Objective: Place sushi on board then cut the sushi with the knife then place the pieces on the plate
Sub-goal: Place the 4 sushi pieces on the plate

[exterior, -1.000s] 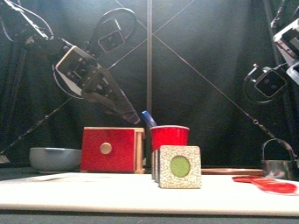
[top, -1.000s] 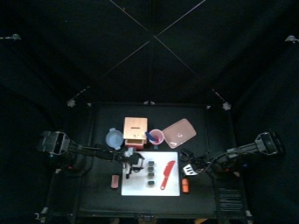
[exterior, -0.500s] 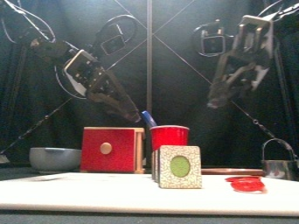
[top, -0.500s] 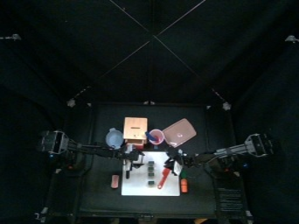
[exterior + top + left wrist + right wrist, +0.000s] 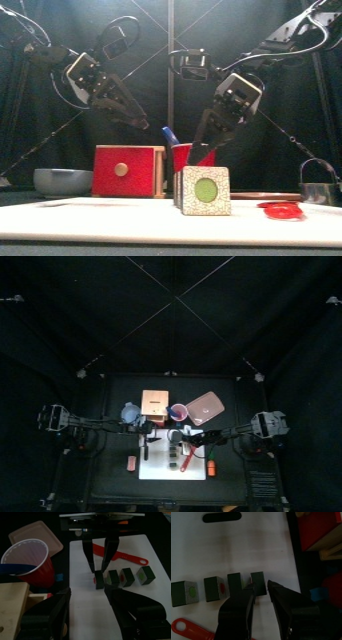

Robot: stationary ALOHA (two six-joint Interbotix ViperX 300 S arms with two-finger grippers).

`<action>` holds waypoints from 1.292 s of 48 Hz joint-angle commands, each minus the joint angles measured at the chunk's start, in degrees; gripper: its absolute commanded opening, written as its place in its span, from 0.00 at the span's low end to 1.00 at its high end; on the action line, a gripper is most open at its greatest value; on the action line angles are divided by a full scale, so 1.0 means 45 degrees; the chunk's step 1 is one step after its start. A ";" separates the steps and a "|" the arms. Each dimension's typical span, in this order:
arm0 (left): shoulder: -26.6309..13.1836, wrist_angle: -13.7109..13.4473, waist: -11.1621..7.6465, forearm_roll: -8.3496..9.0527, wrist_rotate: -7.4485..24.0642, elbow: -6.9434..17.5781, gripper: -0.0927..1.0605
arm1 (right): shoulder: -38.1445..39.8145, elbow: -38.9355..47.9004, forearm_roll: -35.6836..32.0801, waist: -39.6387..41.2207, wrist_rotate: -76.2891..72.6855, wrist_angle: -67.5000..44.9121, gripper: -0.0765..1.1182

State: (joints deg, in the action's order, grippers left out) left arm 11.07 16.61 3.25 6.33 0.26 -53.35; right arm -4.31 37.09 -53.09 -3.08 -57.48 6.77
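- Right gripper (image 5: 262, 586): jaws a narrow gap apart and holding nothing. It is a little above the board, with its tips near the end piece (image 5: 258, 579).
- Contact between jaw and piece: cannot tell. One tip overlaps the piece's edge in the right wrist view.
- Front view: the right gripper (image 5: 198, 158) slants down from the upper right, and its tips show just above the sushi.
- Left gripper (image 5: 89, 594): jaws wide apart and empty. It hangs in the air above the board's left part, well clear of the pieces, and touches nothing.
- Sushi roll (image 5: 122, 577): four dark green blocks in a row on the white cutting board (image 5: 133, 607), with small gaps between them. The end piece is the one nearest the red cup.
- Red knife (image 5: 120, 557): flat on the board beside the row, on the right arm's side. Neither gripper touches it.
- Pink tray (image 5: 207, 406): off the board, behind it and just right of the red cup (image 5: 177, 412).
- Blue knife (image 5: 168, 135): stands in the red cup.
- Wooden box (image 5: 130, 170): left of the cup, red drawer front facing forward.
- Blue-grey bowl (image 5: 63, 181): left of the box.
- Metal cutter (image 5: 317, 190): at the far right of the table.
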 commanded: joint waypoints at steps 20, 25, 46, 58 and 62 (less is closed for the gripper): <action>0.0176 0.0234 0.0117 -0.0078 -0.0020 0.0020 0.86 | 0.0078 -0.0312 0.0234 0.0469 -0.0059 -0.0352 0.84; 0.0176 0.0254 0.0117 -0.0117 -0.0020 0.0020 0.86 | 0.0020 -0.0332 0.0430 0.0645 -0.0039 -0.0352 0.84; 0.0176 0.0234 0.0313 -0.0176 -0.0020 -0.0156 0.86 | -0.0195 -0.0234 0.0703 0.0566 -0.0039 -0.0469 0.84; 0.0176 0.0234 0.0352 -0.0234 -0.0020 -0.0215 0.86 | -0.0469 -0.0332 0.0742 0.0547 -0.0039 -0.0469 0.84; 0.0176 0.0234 0.0371 -0.0254 -0.0020 -0.0234 0.86 | -0.0547 -0.0332 0.0742 0.0547 -0.0039 -0.0469 0.84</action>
State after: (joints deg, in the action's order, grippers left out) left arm 11.16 17.23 4.66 5.36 0.26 -55.02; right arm -7.82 36.83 -49.83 -0.53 -57.57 4.92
